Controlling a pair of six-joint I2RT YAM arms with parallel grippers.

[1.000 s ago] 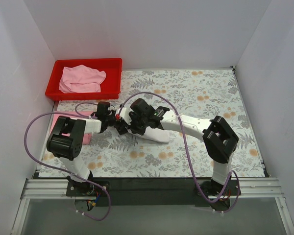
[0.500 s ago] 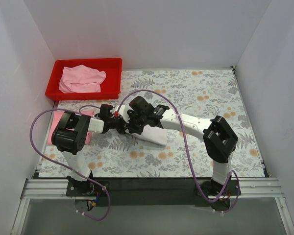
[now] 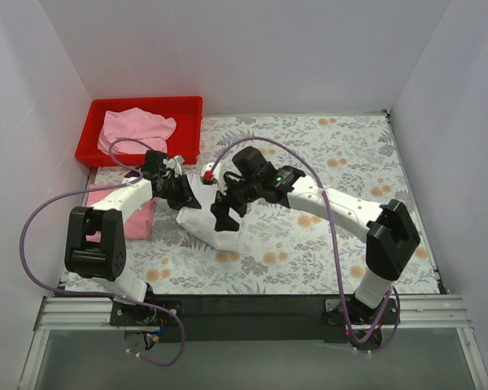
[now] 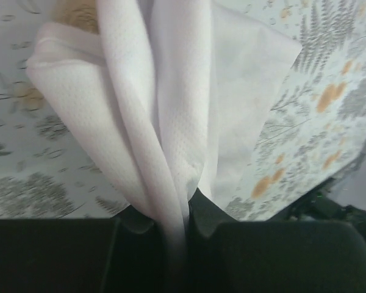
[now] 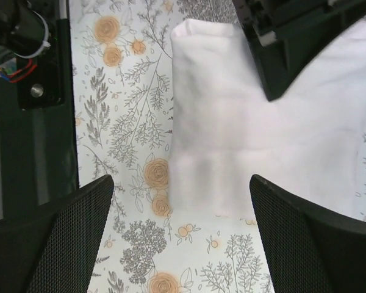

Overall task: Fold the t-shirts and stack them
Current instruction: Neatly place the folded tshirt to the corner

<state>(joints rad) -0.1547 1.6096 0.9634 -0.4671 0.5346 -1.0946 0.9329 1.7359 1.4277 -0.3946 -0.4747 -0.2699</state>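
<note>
Left claw [image 4: 171, 224]: pressed together on a gathered ridge of the white t-shirt [image 3: 214, 230], with cloth fanning out from the pinch in loose pleats. Right claw [image 5: 180, 183]: spread wide, hovering over the same shirt, apparently not touching it. The shirt lies partly folded on the floral tabletop [image 3: 350, 162], centre-left of the top view, its upper-left end in the pinch. Judgement: light, limp knit with no stiffness, so it will sag and slip if held at one point. Best hold is two edge corners, through all layers.
</note>
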